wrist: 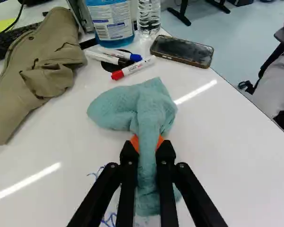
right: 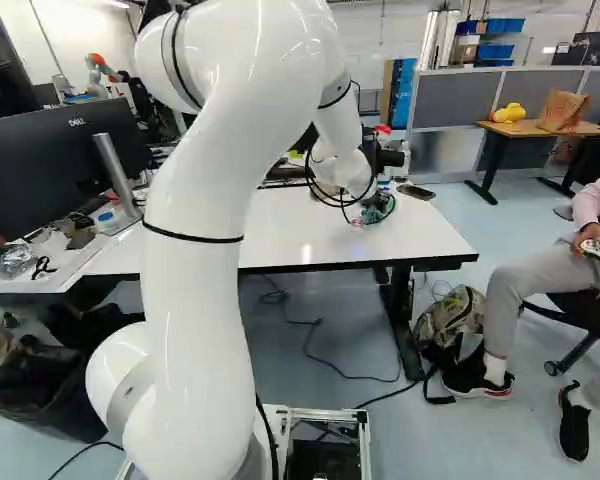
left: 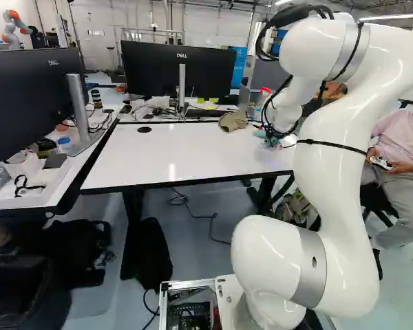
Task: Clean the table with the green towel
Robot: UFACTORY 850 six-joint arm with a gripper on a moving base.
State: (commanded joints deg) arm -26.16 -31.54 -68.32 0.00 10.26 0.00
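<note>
I have the gripper down over the far right part of the white table, as the right base view shows it. In the wrist view its fingers are clenched on the green towel, one orange pad pressing from each side. A bunched flap of the towel spreads ahead of the fingertips, and a narrower fold runs back between the fingers. I can't tell how much of the cloth bears on the tabletop. Blue scribbles show on the white surface beside the towel's rear end.

Just ahead of the towel I see a red-capped marker and a blue-capped marker, both lying over a dark round disc. A phone lies near them, by the table's edge. Beyond the markers stand a bottle of blue liquid and, next to it, a clear bottle. On the other side from the phone lies a crumpled khaki cloth item, with a black keyboard past it. Farther out, a monitor stands behind the table in the left base view.
</note>
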